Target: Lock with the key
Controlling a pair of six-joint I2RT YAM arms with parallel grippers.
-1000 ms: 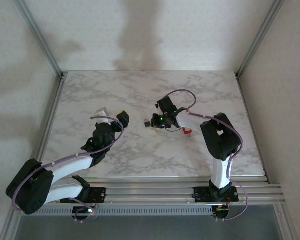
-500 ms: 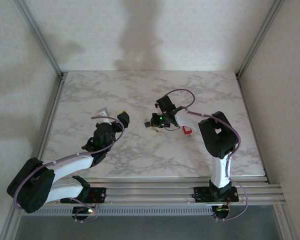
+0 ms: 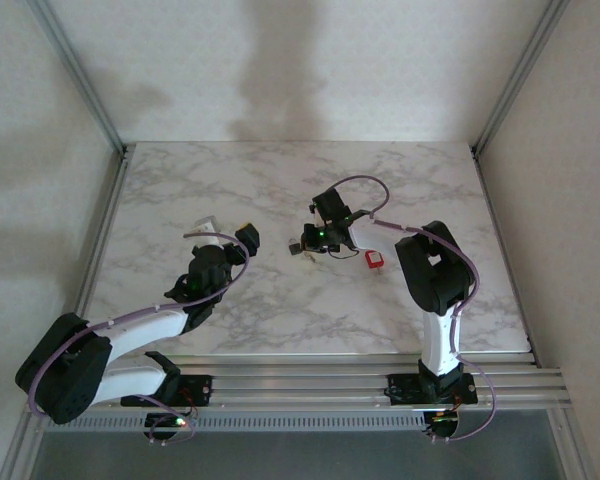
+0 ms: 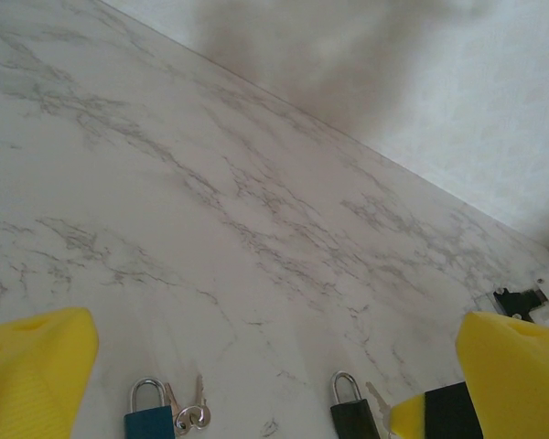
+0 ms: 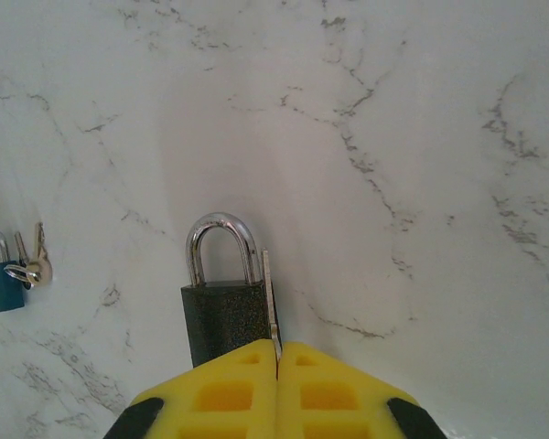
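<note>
Pinching thin key, blade forward, right gripper clenched on it; probably stiff, light, slippery. Padlock touching fingertips' left, likely heavy, may slide.

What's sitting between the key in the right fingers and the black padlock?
Nothing visible. The right fingers are shut on the key, whose blade lies right alongside the body of the black padlock. The blue padlock with its keys lies well off to one side. The black padlock's keyhole is hidden, so alignment can't be judged.
</note>
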